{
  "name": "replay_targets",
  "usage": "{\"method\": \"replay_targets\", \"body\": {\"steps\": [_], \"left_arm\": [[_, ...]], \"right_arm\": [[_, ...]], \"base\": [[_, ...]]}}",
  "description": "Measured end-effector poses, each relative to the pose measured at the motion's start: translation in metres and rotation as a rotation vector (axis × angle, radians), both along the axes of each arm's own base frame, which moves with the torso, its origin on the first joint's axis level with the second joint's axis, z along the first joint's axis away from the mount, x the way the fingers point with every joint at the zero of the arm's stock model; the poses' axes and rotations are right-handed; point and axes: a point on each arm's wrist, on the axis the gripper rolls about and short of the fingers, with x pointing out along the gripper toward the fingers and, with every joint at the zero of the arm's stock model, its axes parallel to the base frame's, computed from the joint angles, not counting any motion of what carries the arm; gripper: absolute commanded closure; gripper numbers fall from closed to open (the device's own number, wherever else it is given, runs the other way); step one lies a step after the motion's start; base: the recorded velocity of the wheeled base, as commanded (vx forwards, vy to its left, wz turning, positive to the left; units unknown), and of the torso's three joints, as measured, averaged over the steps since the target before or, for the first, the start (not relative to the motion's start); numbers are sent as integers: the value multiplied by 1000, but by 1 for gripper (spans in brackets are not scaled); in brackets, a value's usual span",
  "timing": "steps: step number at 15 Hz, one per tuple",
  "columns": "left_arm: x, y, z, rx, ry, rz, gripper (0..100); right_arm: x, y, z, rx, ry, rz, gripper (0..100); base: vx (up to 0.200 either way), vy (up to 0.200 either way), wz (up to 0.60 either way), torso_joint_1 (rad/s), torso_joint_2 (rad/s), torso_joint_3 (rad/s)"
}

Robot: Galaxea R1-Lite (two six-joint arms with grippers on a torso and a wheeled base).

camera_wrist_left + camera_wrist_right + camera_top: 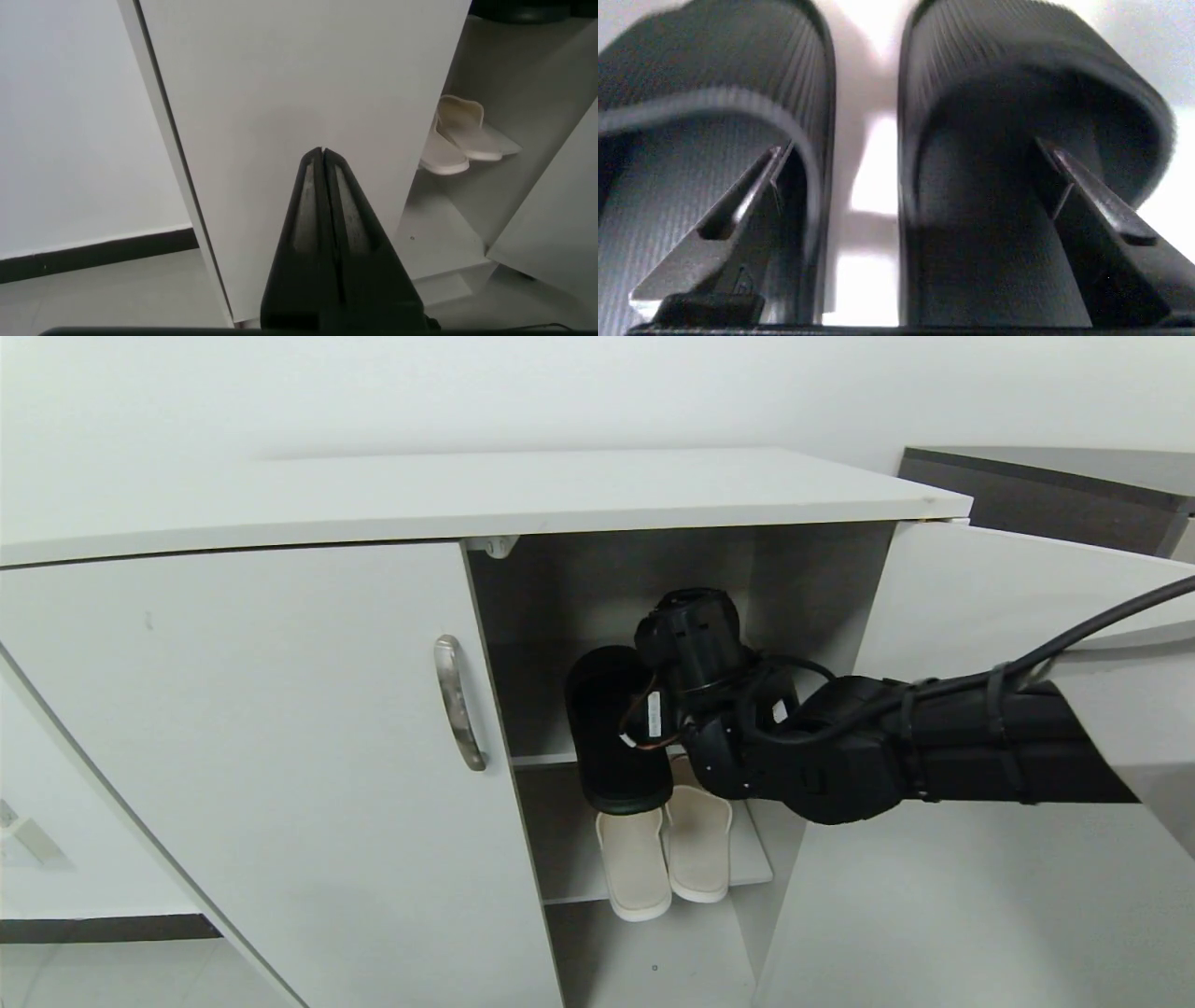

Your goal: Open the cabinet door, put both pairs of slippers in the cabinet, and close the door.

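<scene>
Black right arm (980, 747), strapped black cable (1102, 623), tapered grey fingers (1092, 205)

Plain office-like room, white cabinet (467, 495), bare white wall (560, 383), dark skirting (93, 254), pale tiled floor (121, 299)

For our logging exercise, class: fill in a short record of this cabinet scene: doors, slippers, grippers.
Doors: left door shut, right door open
White slippers: side by side on a shelf inside
Black slippers: resting on the shelf above the white pair
Right gripper: a finger inside each black slipper, gripping neither
Left gripper: shut, empty, facing the left door
</scene>
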Motion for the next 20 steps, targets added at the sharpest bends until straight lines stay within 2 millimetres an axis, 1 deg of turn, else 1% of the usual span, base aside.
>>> {"method": "replay_targets", "body": {"steps": [5,10,13,15,17,18,20], "left_arm": [[0,0,0,0,0,0,100],[0,0,0,1,0,-1,100],[0,0,0,0,0,-1,100],[0,0,0,1,0,-1,100],[0,0,0,1,0,-1,100],[0,0,0,1,0,-1,100],[0,0,0,1,0,-1,100]], "right_arm": [[-43,-17,12,11,1,51,0],[-87,-39,16,35,-14,118,0],[-102,-52,13,84,-29,179,0],[-105,-56,11,111,-50,196,0],[-108,-57,5,101,-33,216,0],[-111,-56,3,100,-27,228,100],[-118,-54,1,96,-20,250,100]], "base": [[0,0,0,0,0,0],[0,0,0,0,0,0],[0,0,0,0,0,0],[0,0,0,0,0,0],[0,0,0,0,0,0],[0,0,0,0,0,0],[0,0,0,0,0,0]]}}
